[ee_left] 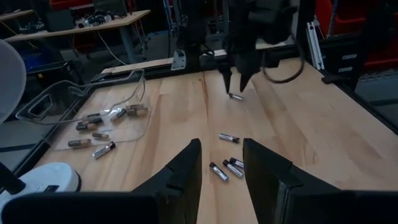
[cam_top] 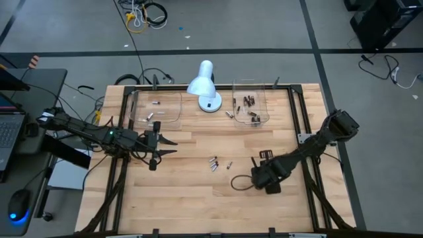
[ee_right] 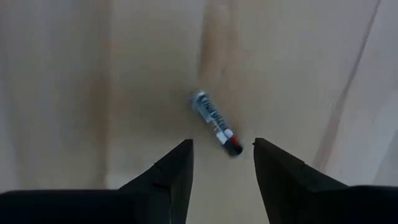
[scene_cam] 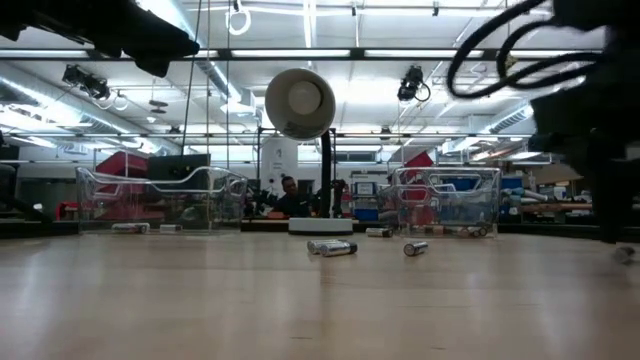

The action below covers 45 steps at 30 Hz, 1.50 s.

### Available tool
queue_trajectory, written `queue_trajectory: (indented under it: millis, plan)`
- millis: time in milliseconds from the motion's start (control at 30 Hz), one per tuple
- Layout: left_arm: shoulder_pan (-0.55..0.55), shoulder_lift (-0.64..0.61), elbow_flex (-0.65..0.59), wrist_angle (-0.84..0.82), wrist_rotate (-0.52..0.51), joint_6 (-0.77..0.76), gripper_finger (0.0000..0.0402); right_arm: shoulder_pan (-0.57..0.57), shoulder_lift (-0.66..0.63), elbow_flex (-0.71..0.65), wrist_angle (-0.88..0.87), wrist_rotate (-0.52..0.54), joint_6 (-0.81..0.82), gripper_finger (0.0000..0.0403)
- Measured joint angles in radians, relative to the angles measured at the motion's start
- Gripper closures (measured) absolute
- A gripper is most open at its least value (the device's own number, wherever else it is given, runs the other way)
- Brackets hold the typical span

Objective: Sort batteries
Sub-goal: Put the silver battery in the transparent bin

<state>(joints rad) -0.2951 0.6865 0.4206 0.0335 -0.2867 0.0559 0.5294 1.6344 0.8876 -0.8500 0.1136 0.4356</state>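
You have a wooden table [cam_top: 198,192] with a white desk lamp [cam_top: 205,84] standing at its far edge, between two clear trays. The left tray [cam_top: 158,109] holds a few silvery batteries [cam_top: 153,116]; the right tray [cam_top: 250,106] holds a cluster of dark batteries [cam_top: 249,101], with another battery [cam_top: 229,114] lying on the wood just beside it. A black cable [cam_top: 239,183] loops in the air beside the right arm's wrist.

Near the table's middle you see a small group of loose batteries [cam_top: 213,163] and one more [cam_top: 229,165] just to their right. Nothing stands between them and either arm.

Your right gripper [ee_right: 222,163] points down at the table with its fingers spread open and holding nothing. A single silvery battery with a red and dark end [ee_right: 216,123] lies flat on the wood, its dark end reaching just between the fingertips, touching neither.

Your left gripper [ee_left: 221,163] hovers over the left half of the table, fingers parted and empty, aimed across at the loose group.

From the left wrist you can see the right gripper [ee_left: 235,82] standing over that lone battery [ee_left: 235,96], which the high view hides under the arm. The low view shows the lamp head facing the camera and a person [scene_cam: 290,197] seated far behind the table.
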Motion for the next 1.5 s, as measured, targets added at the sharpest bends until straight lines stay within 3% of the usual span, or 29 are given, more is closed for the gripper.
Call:
queue_trajectory:
  millis: [267, 533, 667, 767, 967, 1200, 1500]
  plan:
    - [0.0, 0.0, 0.0, 0.0, 0.0, 0.0, 0.0286, -0.109, -0.008, -0.088, 0.137, -0.063, -0.046, 0.0268]
    - [0.0, 0.001, 0.0, 0.018, 0.0, -0.01, 0.0286, -0.172, -0.007, -0.092, 0.158, -0.094, -0.042, 0.0384]
    - [0.0, 0.014, 0.0, 0.055, -0.001, -0.012, 0.0286, -0.184, -0.007, -0.091, 0.188, -0.079, 0.039, 0.0391]
    - [0.0, 0.035, 0.0, 0.092, -0.003, 0.004, 0.0286, -0.157, -0.015, -0.093, 0.223, 0.011, 0.056, 0.0396]
    - [0.001, 0.135, 0.0, 0.261, -0.05, 0.139, 0.0286, -0.229, -0.098, -0.046, 0.638, 0.257, -0.075, 0.0401]
    - [0.0, 0.324, 0.0, 0.512, -0.003, 0.143, 0.0286, -0.256, -0.049, 0.02, 1.183, 0.317, -0.514, 0.0402]
    - [0.021, 0.468, 0.0, 0.715, -0.061, 0.142, 0.0286, -0.317, -0.014, 0.041, 1.281, 0.32, -0.602, 0.0403]
